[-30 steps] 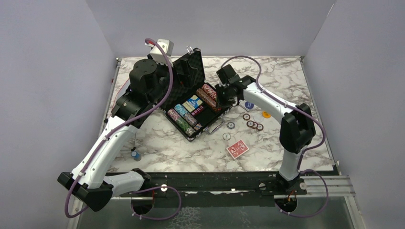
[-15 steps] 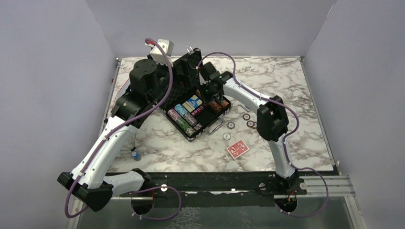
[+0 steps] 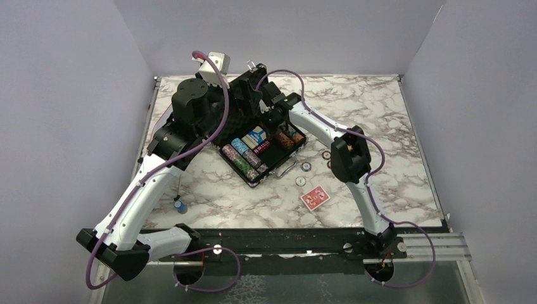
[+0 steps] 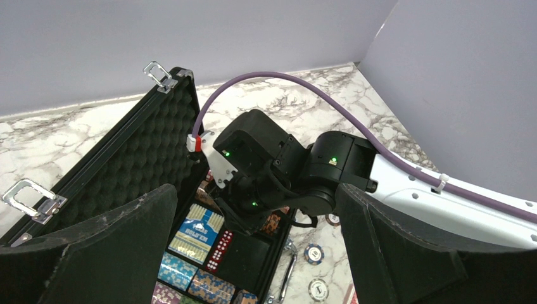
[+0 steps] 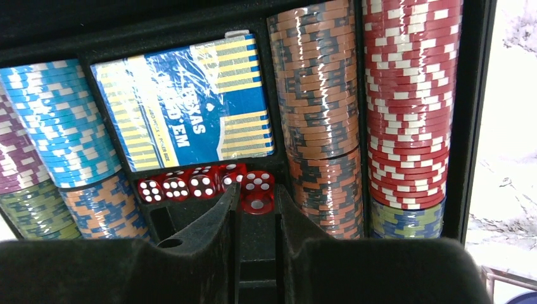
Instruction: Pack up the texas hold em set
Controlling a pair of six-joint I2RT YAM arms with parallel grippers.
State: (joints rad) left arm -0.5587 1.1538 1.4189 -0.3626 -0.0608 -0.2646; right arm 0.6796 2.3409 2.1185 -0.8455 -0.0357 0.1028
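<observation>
The black briefcase (image 3: 248, 104) stands open at the table's back left, its foam lid (image 4: 133, 164) upright. Its tray holds rows of poker chips (image 5: 408, 95), a blue card box (image 5: 183, 101) and a row of red dice (image 5: 183, 185). My right gripper (image 5: 258, 193) reaches into the tray (image 3: 275, 120) and is shut on one red die (image 5: 257, 190) at the right end of the dice row. My left gripper (image 4: 256, 193) is open and empty, held above the case by the lid. The blue and orange discs are hidden behind my right arm.
Red-backed cards (image 3: 315, 197) lie on the marble in front of the case. Loose chips (image 3: 306, 166) lie by the metal handle (image 4: 286, 269) and further right (image 3: 327, 154). A small blue-tipped tool (image 3: 180, 205) lies at the near left. Walls enclose the table.
My right arm has swung left from the case's right edge to over the tray, lowering the die to the dice row. The left arm has not moved.
</observation>
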